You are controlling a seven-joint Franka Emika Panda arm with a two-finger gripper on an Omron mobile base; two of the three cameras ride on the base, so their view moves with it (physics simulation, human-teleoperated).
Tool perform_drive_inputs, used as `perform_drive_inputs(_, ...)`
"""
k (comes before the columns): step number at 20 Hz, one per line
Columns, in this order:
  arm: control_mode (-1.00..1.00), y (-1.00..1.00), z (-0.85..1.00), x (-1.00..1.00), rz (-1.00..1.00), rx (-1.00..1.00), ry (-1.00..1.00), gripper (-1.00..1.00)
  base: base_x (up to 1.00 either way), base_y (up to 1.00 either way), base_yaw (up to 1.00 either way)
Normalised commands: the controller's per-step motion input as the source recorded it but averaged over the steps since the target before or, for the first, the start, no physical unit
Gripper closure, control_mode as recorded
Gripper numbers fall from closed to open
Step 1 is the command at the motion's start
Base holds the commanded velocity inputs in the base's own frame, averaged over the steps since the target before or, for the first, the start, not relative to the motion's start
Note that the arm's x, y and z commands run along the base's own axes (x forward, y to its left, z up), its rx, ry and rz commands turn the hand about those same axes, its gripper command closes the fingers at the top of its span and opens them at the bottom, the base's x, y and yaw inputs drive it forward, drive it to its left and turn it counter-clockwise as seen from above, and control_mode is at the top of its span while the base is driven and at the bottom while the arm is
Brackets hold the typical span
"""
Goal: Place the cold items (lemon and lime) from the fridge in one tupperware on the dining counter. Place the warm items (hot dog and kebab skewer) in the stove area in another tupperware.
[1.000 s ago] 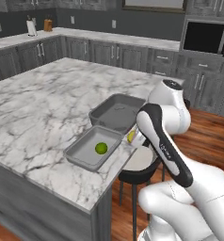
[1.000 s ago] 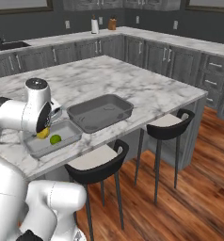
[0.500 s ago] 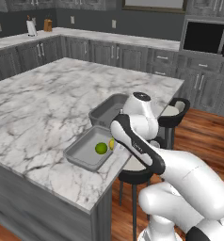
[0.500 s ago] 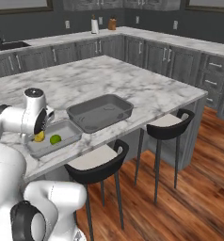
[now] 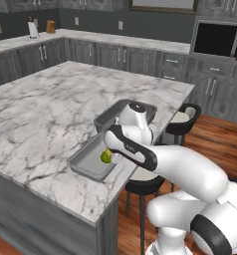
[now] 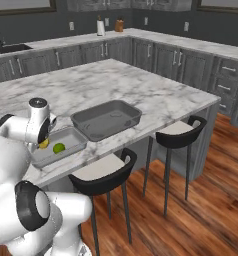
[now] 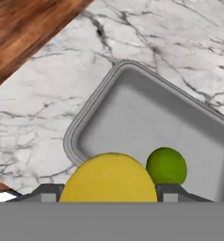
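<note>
The round yellow lemon (image 7: 109,178) sits pinched between the two dark fingers (image 7: 48,192) of the gripper (image 7: 107,194), held over the near end of the shallow light-grey plastic tupperware tray (image 7: 81,123). In the right base view the lemon (image 6: 43,144) shows as a yellow patch just under the white hand, above that tray (image 6: 73,145). The small green lime (image 7: 166,165) lies on the tray floor just beside the lemon, also seen in the left base view (image 5: 106,157) and the right base view (image 6: 58,147). The tray (image 5: 83,167) rests near the edge of the white-and-grey marbled desk (image 5: 46,114). A second, deeper dark-grey tupperware bin (image 6: 107,119) stands just beside it, further along the desk. Two black round-seated stools (image 6: 102,172) stand on the wooden floor (image 6: 191,200) below the desk edge.
</note>
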Motion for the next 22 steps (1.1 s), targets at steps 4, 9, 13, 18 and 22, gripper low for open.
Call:
perform_drive_inputs(4, -1.0, 0.38, -0.47, 0.29, 0.04, 0.0, -0.09, 1.0, 0.0, 0.0, 0.0)
perform_drive_inputs(9, -1.0, 0.45, -0.42, 0.29, 0.04, 0.0, -0.01, 1.0, 0.0, 0.0, 0.0)
perform_drive_inputs(13, -1.0, 0.37, -0.29, 0.35, 0.04, 0.0, 0.0, 1.0, 0.0, 0.0, 0.0)
perform_drive_inputs(18, -1.0, 0.07, -0.02, 0.17, 0.02, 0.0, -0.02, -1.0, 0.0, 0.0, 0.0)
perform_drive_inputs(22, -1.0, 0.0, 0.0, 0.18, 0.0, 0.0, -0.07, -1.0, 0.0, 0.0, 0.0)
